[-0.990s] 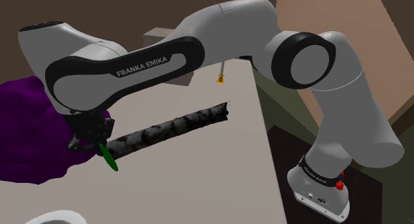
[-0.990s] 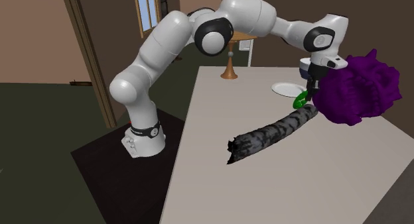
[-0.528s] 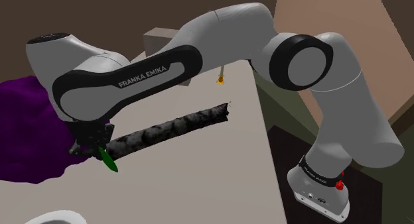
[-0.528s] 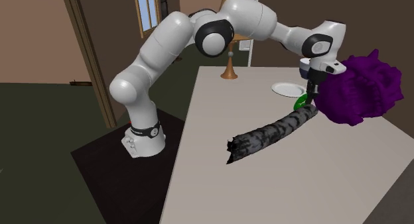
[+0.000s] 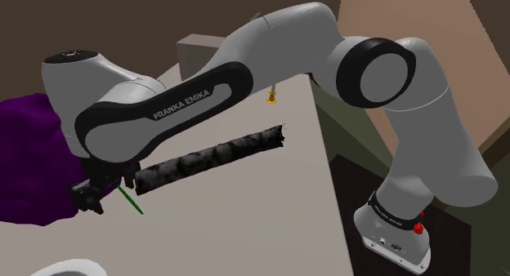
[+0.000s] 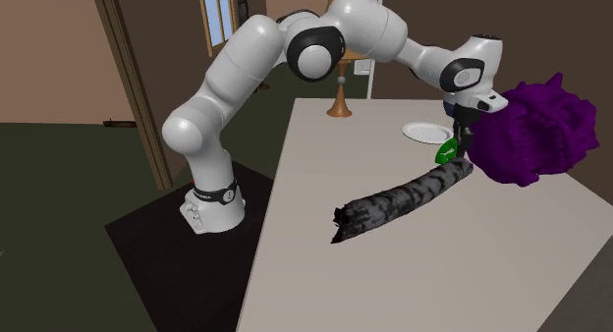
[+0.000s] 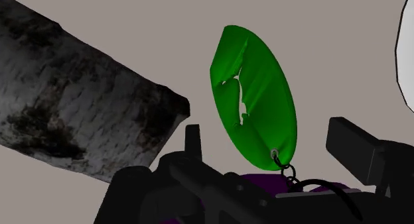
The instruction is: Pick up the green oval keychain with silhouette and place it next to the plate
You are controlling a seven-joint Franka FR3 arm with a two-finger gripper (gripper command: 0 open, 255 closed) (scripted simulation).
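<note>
Where the shoulder view starts at its left, a shaggy, lumpy purple mass [image 5: 24, 156] lies on the smooth pale tabletop [image 5: 245, 225], with a round white plate [image 5: 69, 270] at its 5 o'clock. Next is the black gripper [image 7: 269, 126]. Its fingers [image 7: 351, 143] are spread wide, with the chain end of the green oval keychain [image 7: 255, 90] between them. Neither finger visibly touches the glossy oval, which is pierced by a silhouette cut-out. The keychain sits just beside the 7 o'clock end of a rough, grey-and-black mottled log [image 5: 208, 156]. A small brass-coloured piece [image 5: 271, 95] stands at the log's 1 o'clock.
</note>
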